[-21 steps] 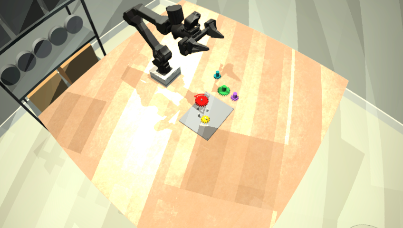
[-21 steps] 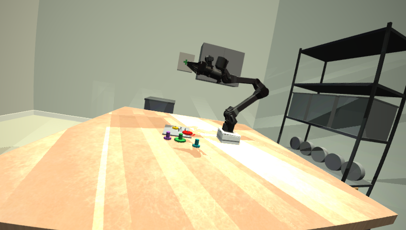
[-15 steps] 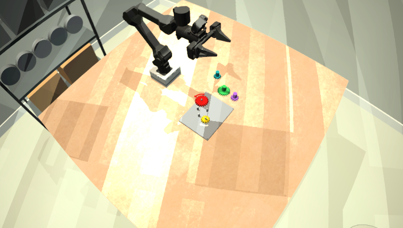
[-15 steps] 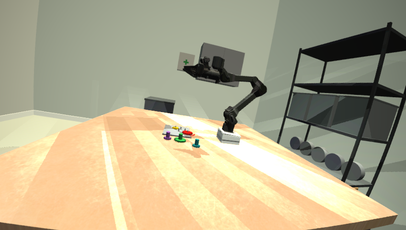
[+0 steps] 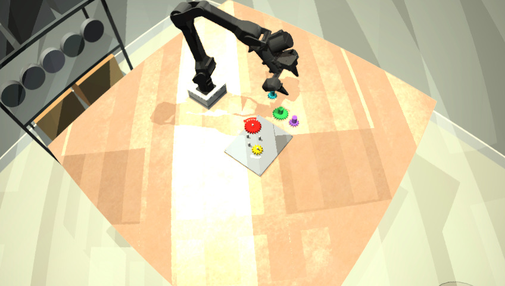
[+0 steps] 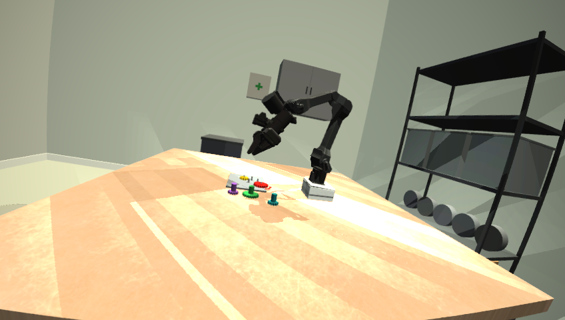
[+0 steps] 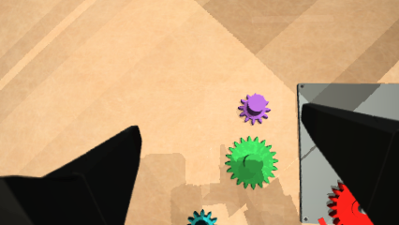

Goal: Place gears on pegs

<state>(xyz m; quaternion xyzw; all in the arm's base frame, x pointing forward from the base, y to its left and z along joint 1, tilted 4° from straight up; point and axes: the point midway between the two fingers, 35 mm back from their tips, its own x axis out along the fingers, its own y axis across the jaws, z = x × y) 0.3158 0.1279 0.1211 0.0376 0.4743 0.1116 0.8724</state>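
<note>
Green gear [image 5: 280, 113] [image 6: 250, 195] [image 7: 251, 162] is standing hub-up beside the grey board [image 5: 259, 166] [image 6: 234, 181] [image 7: 311, 187]; we are holding the empty gripper [image 5: 292, 84] [image 6: 250, 153] [image 7: 221, 122] jaws wide apart above the cyan gear next to it.

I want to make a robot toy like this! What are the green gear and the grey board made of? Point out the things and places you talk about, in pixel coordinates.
The green gear [image 5: 280, 114] [image 6: 250, 195] [image 7: 262, 171] looks like plastic: one bright colour all over, without any metal-like shine. The grey board [image 5: 271, 155] [image 6: 234, 183] [image 7: 314, 187] could be painted metal or plastic; it's thin, flat and smooth, but the pictures can't settle which.
</note>
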